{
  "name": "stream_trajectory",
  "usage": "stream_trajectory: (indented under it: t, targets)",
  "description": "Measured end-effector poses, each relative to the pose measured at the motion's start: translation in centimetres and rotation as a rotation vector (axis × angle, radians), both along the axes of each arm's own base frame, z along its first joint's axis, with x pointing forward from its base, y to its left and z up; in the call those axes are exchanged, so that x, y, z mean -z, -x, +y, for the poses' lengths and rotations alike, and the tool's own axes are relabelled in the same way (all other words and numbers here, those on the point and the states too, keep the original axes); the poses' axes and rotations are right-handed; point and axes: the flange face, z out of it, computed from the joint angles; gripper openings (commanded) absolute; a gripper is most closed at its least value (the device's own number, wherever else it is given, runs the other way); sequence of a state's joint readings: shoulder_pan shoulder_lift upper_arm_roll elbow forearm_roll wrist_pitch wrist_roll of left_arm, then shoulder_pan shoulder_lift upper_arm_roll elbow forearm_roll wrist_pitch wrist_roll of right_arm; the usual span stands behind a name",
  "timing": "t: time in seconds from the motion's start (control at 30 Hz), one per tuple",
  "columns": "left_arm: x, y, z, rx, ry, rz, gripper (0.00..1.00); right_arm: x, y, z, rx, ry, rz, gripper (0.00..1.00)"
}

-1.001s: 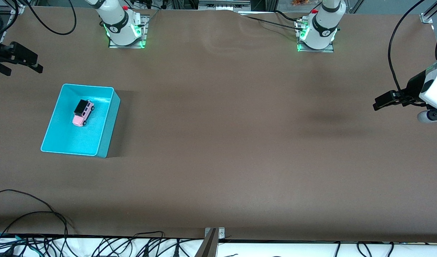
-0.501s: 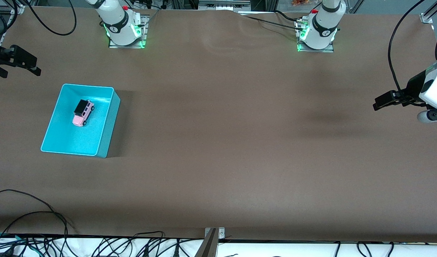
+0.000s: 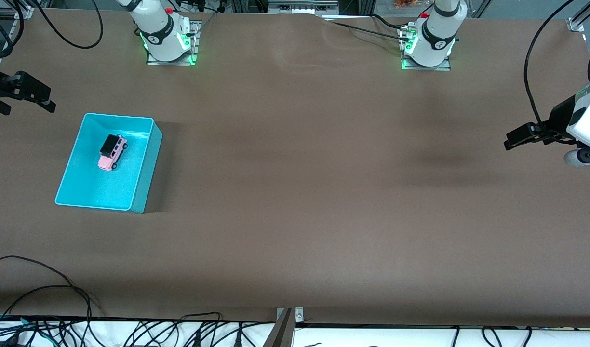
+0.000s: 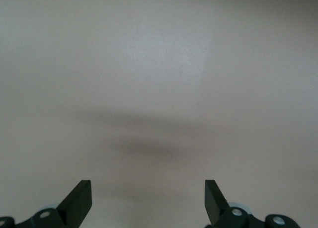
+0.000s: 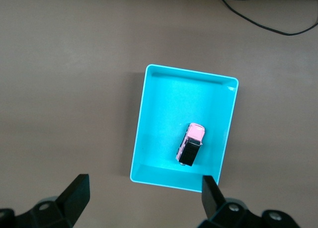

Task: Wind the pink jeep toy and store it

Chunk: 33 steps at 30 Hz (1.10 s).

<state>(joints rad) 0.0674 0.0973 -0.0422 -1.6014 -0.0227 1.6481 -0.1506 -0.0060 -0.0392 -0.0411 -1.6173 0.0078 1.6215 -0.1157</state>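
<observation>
The pink jeep toy (image 3: 113, 152) with its black roof stands on its wheels inside the cyan bin (image 3: 145, 164) toward the right arm's end of the table; it also shows in the right wrist view (image 5: 191, 144) inside the bin (image 5: 144, 123). My right gripper (image 3: 22, 99) is open and empty, up in the air over the table's edge beside the bin; its fingers (image 5: 74, 193) are wide apart. My left gripper (image 3: 516, 140) is open and empty over bare table at the left arm's end, fingers (image 4: 79, 198) apart.
The brown table surface (image 3: 300, 193) stretches between the bin and the left gripper. Loose cables (image 3: 59, 289) lie along the table edge nearest the camera, with a metal bracket (image 3: 288, 318) at its middle. The arm bases (image 3: 167, 38) stand along the table's back edge.
My right gripper has drifted slightly toward the camera, a little nearer the bin. The jeep, bin and left arm have not moved.
</observation>
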Motion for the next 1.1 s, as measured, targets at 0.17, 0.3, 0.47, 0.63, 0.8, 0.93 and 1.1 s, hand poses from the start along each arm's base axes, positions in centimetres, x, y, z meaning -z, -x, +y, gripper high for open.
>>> stream_trajectory:
  t: [0.17,0.3,0.47,0.63,0.8,0.93,1.1]
  targets:
    - [0.0,0.0,-0.1,0.001,0.000,-0.004,1.00,0.4,-0.2,-0.5,0.009,0.001,-0.008,1.00]
    - [-0.1,-0.1,-0.1,0.001,0.000,-0.005,1.00,0.8,-0.2,-0.7,0.013,0.000,-0.001,1.00]
    - [-0.1,-0.1,-0.1,0.001,0.000,-0.006,1.00,1.2,0.0,-0.5,0.010,-0.002,0.027,1.00]
    - [-0.1,-0.1,-0.1,0.001,0.000,-0.006,1.00,1.6,0.2,-0.3,0.007,-0.003,0.049,1.00]
    - [-0.1,-0.1,-0.1,0.002,0.000,-0.006,1.00,1.7,0.4,-0.1,0.005,-0.004,0.070,1.00]
    - [-0.1,-0.1,-0.1,0.002,0.000,-0.006,1.00,1.8,0.5,0.1,0.001,-0.004,0.084,1.00]
    - [-0.1,-0.1,-0.1,0.002,0.000,-0.006,1.00,1.9,0.6,0.5,-0.007,-0.004,0.087,1.00]
